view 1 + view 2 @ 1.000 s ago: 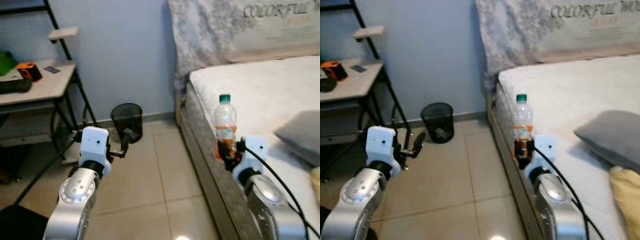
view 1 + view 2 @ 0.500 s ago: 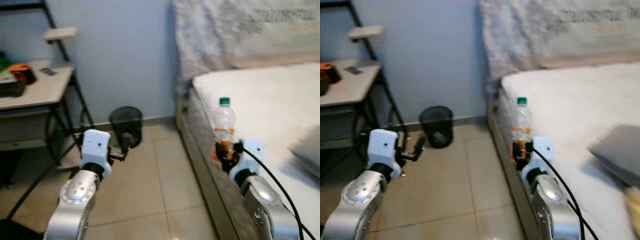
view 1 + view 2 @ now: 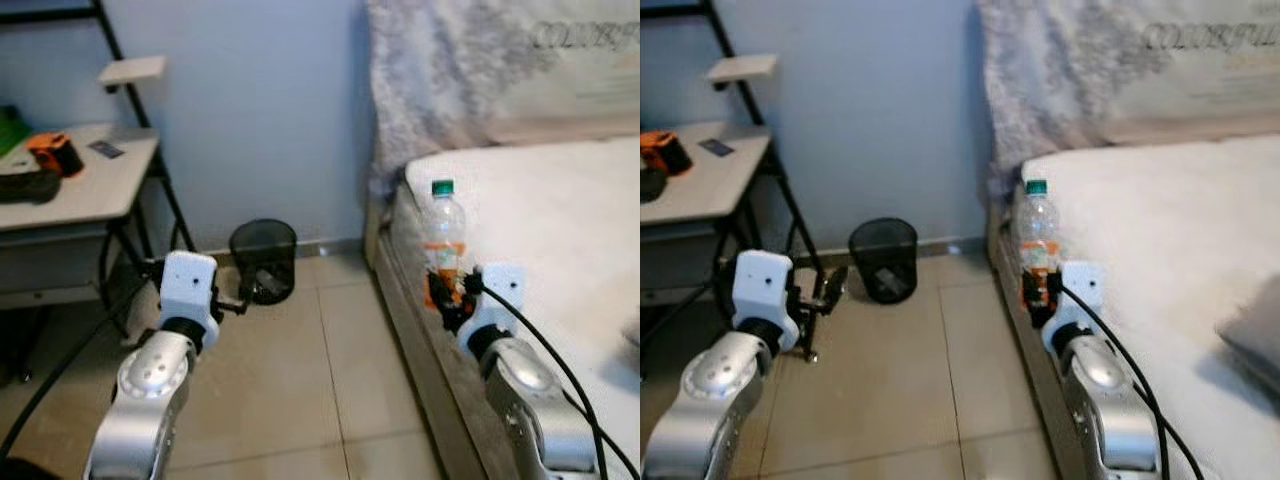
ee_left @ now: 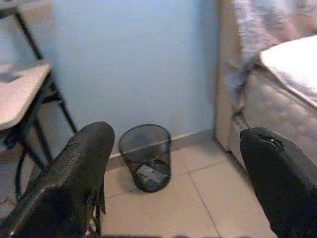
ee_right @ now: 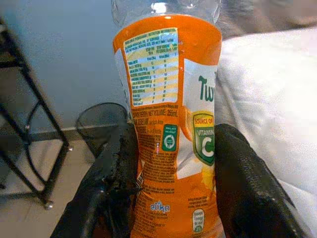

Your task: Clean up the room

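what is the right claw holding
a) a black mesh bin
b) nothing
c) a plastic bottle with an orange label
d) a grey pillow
c: the right claw is shut on the plastic bottle, one black finger on each side of its orange label, held upright by the bed edge.

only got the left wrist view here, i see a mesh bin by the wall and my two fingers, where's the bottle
Observer: The bottle is upright in the right tool, at the edge of the bed.
Operator: cap on?
Observer: Yes, a green cap sits on top.
Operator: what's on the label
Observer: The right wrist view shows an orange label with a nutrition table.
Operator: anything on that desk
Observer: An orange object lies on the desk.
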Tool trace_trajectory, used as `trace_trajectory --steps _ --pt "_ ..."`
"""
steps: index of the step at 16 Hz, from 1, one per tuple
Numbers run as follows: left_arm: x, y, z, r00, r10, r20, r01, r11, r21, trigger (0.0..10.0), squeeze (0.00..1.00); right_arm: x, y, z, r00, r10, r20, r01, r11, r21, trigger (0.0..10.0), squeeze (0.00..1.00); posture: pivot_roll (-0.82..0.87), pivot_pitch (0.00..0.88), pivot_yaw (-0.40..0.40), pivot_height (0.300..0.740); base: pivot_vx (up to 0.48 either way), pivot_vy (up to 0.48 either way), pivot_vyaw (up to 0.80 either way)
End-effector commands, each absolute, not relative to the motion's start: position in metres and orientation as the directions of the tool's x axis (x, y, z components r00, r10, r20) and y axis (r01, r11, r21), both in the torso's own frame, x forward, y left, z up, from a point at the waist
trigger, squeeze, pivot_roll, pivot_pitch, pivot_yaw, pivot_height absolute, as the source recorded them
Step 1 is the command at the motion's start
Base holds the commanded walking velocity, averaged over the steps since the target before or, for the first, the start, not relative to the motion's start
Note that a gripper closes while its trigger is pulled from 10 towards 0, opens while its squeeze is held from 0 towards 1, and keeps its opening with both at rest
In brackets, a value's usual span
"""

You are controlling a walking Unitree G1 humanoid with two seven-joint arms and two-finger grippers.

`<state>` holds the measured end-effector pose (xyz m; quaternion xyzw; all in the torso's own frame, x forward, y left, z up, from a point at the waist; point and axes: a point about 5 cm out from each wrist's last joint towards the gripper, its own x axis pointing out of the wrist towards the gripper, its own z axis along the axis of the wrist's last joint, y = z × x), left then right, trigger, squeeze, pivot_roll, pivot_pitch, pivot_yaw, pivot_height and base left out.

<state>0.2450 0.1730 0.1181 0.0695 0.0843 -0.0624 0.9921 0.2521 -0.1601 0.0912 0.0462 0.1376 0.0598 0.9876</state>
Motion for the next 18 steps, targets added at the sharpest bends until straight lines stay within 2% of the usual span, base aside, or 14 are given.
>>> trace_trajectory --steps 1,18 --pt "0.2449 0.1782 0.1169 0.978 -0.094 -0.186 0.118 0.985 0.122 10.0 0.0 0.251 -0.1519 0.0914 0.952 0.159 -0.262 -0.135 0.985 0.11 10.0 0.0 -0.1 0.011 0.029 0.74 0.3 0.0 0.0" --pt "0.2436 0.175 0.1156 0.972 -0.122 -0.203 0.151 0.98 0.133 10.0 0.0 0.2532 -0.1553 0.0888 0.952 0.143 -0.271 -0.117 0.987 0.109 10.0 0.0 -0.07 0.001 0.009 0.74 0.297 0.0 0.0"
